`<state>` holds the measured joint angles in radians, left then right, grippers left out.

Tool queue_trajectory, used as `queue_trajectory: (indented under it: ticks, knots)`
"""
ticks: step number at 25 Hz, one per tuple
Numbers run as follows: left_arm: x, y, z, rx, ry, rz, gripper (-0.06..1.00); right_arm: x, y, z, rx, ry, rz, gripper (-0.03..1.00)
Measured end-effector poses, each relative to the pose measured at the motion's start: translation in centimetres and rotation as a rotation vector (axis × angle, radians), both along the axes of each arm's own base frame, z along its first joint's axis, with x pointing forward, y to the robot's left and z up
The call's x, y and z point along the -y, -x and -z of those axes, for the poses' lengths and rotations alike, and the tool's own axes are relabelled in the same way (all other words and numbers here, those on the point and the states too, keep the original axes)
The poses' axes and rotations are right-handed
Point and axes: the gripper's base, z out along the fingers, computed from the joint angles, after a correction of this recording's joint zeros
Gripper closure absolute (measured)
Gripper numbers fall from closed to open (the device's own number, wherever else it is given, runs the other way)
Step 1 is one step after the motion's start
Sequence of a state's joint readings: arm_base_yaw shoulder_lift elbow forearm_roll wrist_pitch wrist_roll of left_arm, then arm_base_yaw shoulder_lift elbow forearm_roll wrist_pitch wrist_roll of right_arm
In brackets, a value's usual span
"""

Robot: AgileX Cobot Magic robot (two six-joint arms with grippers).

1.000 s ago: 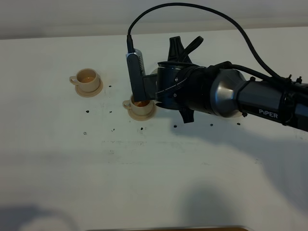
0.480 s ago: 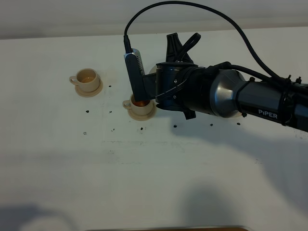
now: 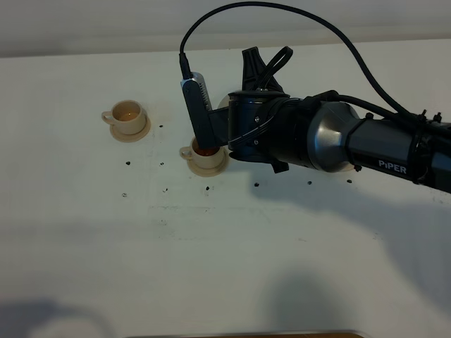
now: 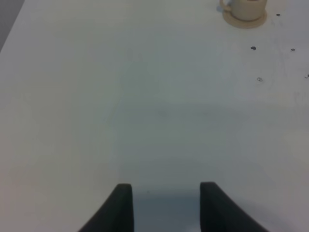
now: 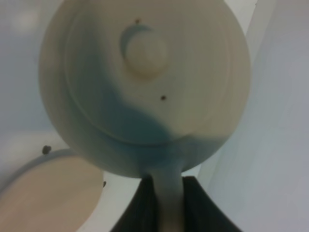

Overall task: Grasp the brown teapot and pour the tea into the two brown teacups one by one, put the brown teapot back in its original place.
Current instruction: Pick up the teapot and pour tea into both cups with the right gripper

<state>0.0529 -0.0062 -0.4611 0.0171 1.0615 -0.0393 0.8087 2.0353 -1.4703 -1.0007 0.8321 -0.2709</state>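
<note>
While the right jaws grip the round beige ceramic teapot (image 5: 145, 82) by its handle near a small beige teacup (image 3: 206, 160), the left jaws stand open.

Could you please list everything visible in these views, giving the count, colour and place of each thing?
teacups: 2, beige-tan, each on a small saucer; left teacup on the table's left part, middle teacup near the centre, under the right arm's wrist.
teapot: 1, beige-tan, lidded, held by its handle.
large saucer: 1, beige-tan, on the table beside the held teapot.
dark specks: several, black, scattered around the cups.
table: 1, white.
cable: 1, black, looping over the right arm.
left gripper: black, open, empty, over bare table.
right gripper: black, shut on the teapot's handle.
</note>
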Motion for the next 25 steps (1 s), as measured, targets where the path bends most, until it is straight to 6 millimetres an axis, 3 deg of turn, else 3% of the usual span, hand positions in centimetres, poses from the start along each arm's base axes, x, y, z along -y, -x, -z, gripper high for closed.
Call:
queue_trajectory:
  ticks: [25]
  knots:
    - [0.0, 0.0, 0.0, 0.0, 0.0, 0.0, 0.63, -0.42, 0.05, -0.39, 0.046, 0.07, -0.067, 0.86]
